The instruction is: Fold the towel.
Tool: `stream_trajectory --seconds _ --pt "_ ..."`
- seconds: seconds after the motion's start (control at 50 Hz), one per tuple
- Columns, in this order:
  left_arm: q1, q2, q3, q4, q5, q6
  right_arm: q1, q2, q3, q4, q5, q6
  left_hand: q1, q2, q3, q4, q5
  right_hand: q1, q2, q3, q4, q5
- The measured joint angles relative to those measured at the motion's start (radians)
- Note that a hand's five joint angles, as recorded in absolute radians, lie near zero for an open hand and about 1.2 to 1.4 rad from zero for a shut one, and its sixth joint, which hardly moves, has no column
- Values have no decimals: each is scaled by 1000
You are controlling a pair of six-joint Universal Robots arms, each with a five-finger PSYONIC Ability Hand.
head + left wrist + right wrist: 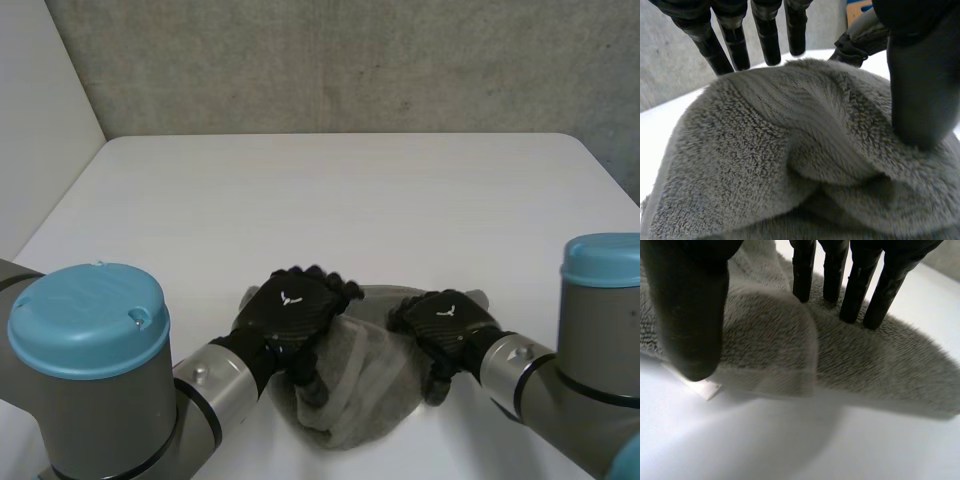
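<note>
A grey terry towel (365, 390) lies bunched near the table's front edge, between my two arms. My left hand (290, 308) moves over the towel's left part. In the left wrist view its fingers (735, 45) reach straight past the far side of the towel (765, 150), and its thumb (920, 90) reaches over the pile. My right hand (448, 322) lies on the right part. There its straight fingers (855, 285) touch the towel (770, 345) with their tips, and its thumb (690, 315) stands at a folded edge beside a white label (704, 388).
The white table (340, 200) stretches bare from the towel to a grey wall (350, 60) at the back. A pale wall (40, 120) borders it on the left. My right hand (857, 42) shows beyond the left hand's fingertips.
</note>
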Motion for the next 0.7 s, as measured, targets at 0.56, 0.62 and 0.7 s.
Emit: stream_trajectory --seconds 0.56,0.62,0.7 --pt "221 211 -22 28 -50 44 -4 -97 -304 189 2 -131 990 1095 1139 1117 1090 880 917 893 922 884" --pt "284 264 -19 25 -19 54 -37 -115 -367 297 0 -228 990 1095 1140 1117 1098 887 917 893 922 907" --pt "345 306 -18 24 45 59 -66 -124 -440 394 -13 -278 990 1095 1140 1117 1100 900 921 893 922 909"
